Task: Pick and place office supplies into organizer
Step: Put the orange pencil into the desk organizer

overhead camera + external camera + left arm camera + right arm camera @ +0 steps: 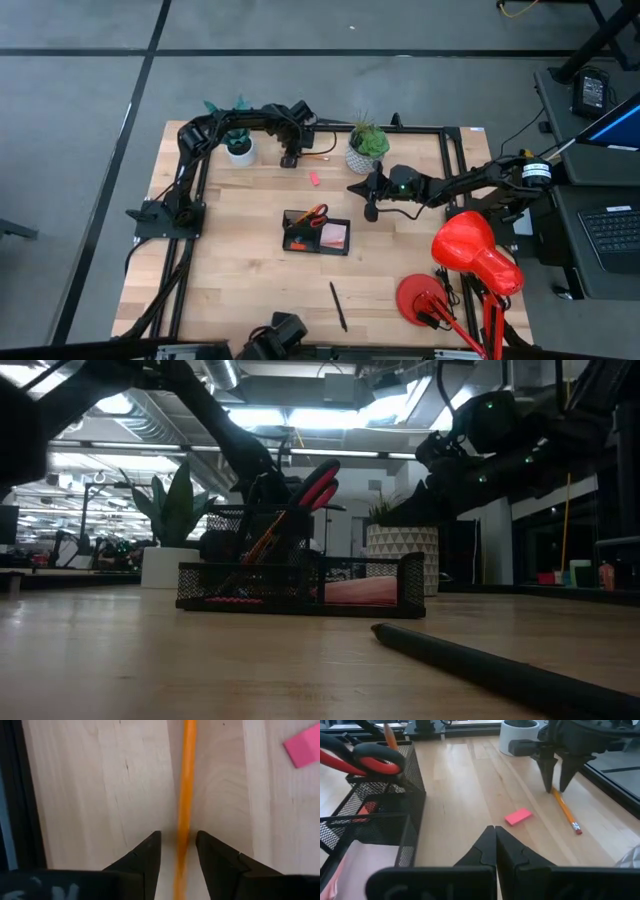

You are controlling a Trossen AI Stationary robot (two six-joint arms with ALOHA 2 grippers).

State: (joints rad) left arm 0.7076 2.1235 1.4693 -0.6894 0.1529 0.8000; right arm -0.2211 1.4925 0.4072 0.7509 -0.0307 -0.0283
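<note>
An orange pencil [184, 795] lies flat on the table at the far side; it also shows in the right wrist view [565, 812]. My left gripper [178, 845] is open and points down, one finger on either side of the pencil with a narrow gap at each; it shows too in the high view [290, 157]. A pink eraser [518, 816] lies near it. The black mesh organizer [316, 232] holds red-handled scissors [314, 214], a pencil and a pink sticky-note block [335, 236]. My right gripper [372, 208] is shut and empty, above the table to the organizer's right.
Two potted plants [238, 143] [365, 145] stand at the far edge on either side of my left gripper. A black pen [338, 305] lies near the front edge. A red desk lamp [470, 255] stands at the front right.
</note>
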